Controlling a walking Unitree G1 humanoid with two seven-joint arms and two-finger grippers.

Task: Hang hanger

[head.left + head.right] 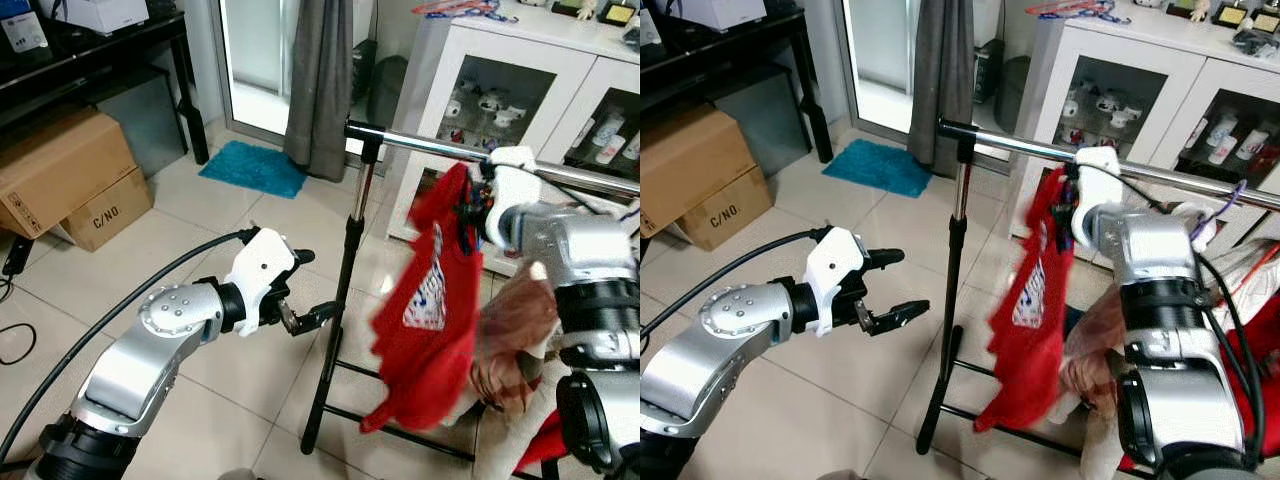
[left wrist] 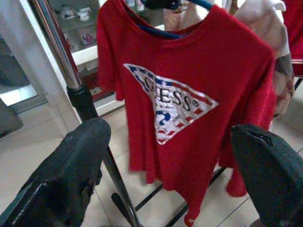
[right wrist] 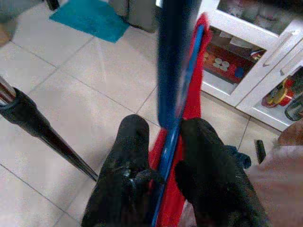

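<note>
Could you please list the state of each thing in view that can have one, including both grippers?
Right gripper: shut on the blue hanger, up at the rail.
Blue hanger: held, carrying the red T-shirt.
Red T-shirt: on the hanger, dangling beside the rail.
Left gripper: open, holding nothing, near the rack's upright pole.
Cabinet doors: closed.
Cardboard boxes: closed, on the floor.

Both eye views look forward and down at the clothes rail (image 1: 480, 150), upper right. The wrist views sit apart, sharing the red shirt (image 2: 189, 94).
</note>
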